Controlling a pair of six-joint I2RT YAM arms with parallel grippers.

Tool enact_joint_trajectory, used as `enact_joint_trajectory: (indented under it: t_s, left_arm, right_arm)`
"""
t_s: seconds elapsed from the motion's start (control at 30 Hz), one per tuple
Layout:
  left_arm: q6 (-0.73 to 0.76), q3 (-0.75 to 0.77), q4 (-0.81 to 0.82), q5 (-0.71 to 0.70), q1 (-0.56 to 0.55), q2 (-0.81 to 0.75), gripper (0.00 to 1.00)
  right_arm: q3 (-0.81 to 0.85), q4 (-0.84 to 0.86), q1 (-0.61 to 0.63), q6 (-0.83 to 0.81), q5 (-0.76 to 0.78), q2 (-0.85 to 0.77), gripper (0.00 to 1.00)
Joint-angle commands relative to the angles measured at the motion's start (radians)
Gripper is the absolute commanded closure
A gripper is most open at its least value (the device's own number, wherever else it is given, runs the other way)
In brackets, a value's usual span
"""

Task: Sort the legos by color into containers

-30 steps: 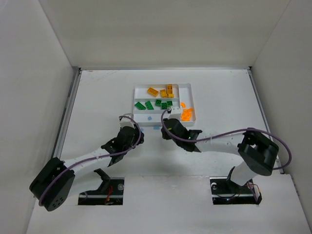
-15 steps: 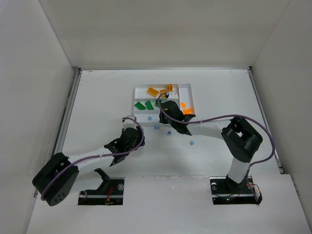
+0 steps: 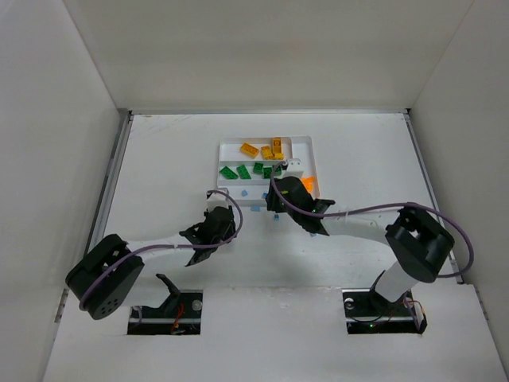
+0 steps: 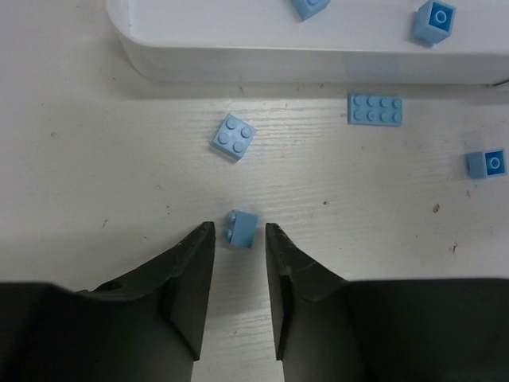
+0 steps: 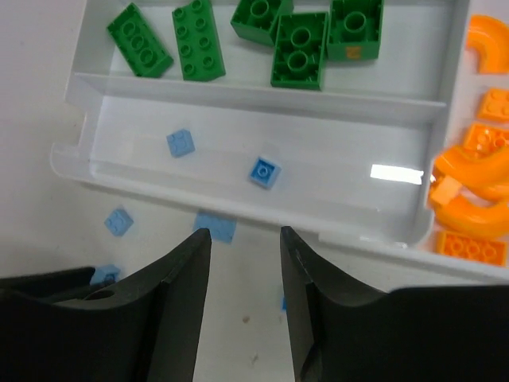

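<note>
Closest to me, my left end effector [image 4: 238,234] hangs low over the worktop [image 4: 119,175] with its two fingers set either side of a light blue brick [image 4: 242,227]. The gap is narrow, with only a sliver of space on each side, so it is open and not yet gripping; I judge it is lined up this way to pinch that brick next. Just beyond lie more loose blue pieces: a square plate [image 4: 234,136], a long plate [image 4: 374,109] and a small cube [image 4: 485,163], all short of the tray [image 4: 238,64], whose near wall they have yet to cross. My right end effector [image 5: 242,263] hovers over that near wall, its fingers moderately apart with nothing between them, touching nothing. Under it, the nearest long slot holds two blue pieces [image 5: 264,172], which is presumably why the loose blues sit close to this side. The next slot back holds the green bricks [image 5: 298,52], the narrow slot on the right holds the orange pieces [image 5: 469,183], and the farthest slot holds the yellow bricks [image 3: 266,149].
</note>
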Motion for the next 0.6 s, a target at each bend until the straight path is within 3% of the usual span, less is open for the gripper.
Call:
enact_joint_trajectory:
  t_s: [0.0,0.17,0.37,0.57]
  left_arm:
    - [0.02,0.034,0.018,-0.021,-0.007,0.01,0.75]
    - [0.015,0.031,0.024,-0.01,0.001,-0.03,0.87]
    - [0.021,0.1,0.001,0.016,0.019,-0.133,0.87]
    - [0.033,0.232,0.033,0.103,0.103,-0.028,0.86]
  right_arm:
    - [-0.087,0.068,0.034,0.056,0.029,-0.076,0.56]
    - [-0.181,0.078,0.066,0.087,0.033,-0.113,0.57]
    - [-0.206,0.098,0.084,0.101,0.045,-0.079,0.5]
    - [-0.193,0.109,0.086,0.09,0.066,-0.036,0.49]
